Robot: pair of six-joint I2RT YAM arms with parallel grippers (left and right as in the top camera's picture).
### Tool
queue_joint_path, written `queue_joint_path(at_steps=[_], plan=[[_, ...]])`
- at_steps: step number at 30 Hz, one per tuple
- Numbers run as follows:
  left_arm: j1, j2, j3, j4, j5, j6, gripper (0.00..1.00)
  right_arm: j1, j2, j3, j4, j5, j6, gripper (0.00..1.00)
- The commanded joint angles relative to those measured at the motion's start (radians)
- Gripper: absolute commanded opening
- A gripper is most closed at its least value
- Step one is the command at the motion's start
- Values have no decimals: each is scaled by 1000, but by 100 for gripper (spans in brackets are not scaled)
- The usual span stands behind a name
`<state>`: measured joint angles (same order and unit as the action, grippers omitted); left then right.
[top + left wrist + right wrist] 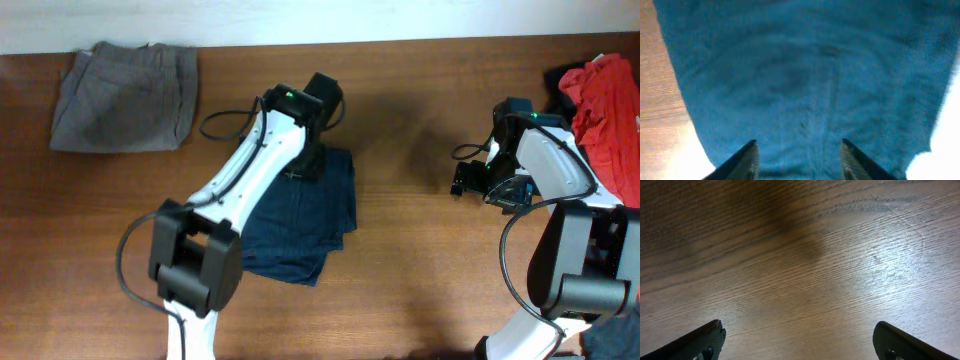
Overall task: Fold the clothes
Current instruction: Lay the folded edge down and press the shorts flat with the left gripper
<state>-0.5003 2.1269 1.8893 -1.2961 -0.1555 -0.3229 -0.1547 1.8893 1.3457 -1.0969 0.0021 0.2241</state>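
Dark navy-blue trousers (310, 215) lie folded in the middle of the table and fill the left wrist view (805, 75). My left gripper (311, 168) points down at their far edge. Its fingers (747, 157) stand apart, with the blue cloth spanning the gap between them, and I see no cloth pinched (799, 146). My right gripper (466, 181) hovers over bare wood to the right of the trousers. It is open wide with nothing between its fingertips (799, 327).
Folded grey-khaki trousers (125, 95) lie at the back left. A red garment (612, 100) and a black one (560, 80) are piled at the right edge. The wooden table (420, 270) shows between the navy trousers and the right arm.
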Motion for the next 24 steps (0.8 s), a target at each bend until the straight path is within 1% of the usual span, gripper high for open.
queue_joint_path(at_steps=[1, 6, 11, 14, 18, 24], plan=[[54, 63, -7, 31, 27, 67, 47, -3, -28, 15, -3, -2, -6, 99], [98, 141, -7, 135, 29, 107, 45, -3, -28, 15, -3, -1, -6, 99], [130, 220, -7, 233, 95, 162, 45, -3, -28, 15, -3, -2, -6, 99], [148, 237, -7, 265, 92, 168, 45, -3, -28, 15, -3, -1, -6, 99], [171, 198, 68, 201, 76, 168, 41, -3, -28, 15, -3, -2, -6, 99], [176, 75, 188, 6, 44, 161, 42, -3, -28, 15, -3, -2, -6, 99]])
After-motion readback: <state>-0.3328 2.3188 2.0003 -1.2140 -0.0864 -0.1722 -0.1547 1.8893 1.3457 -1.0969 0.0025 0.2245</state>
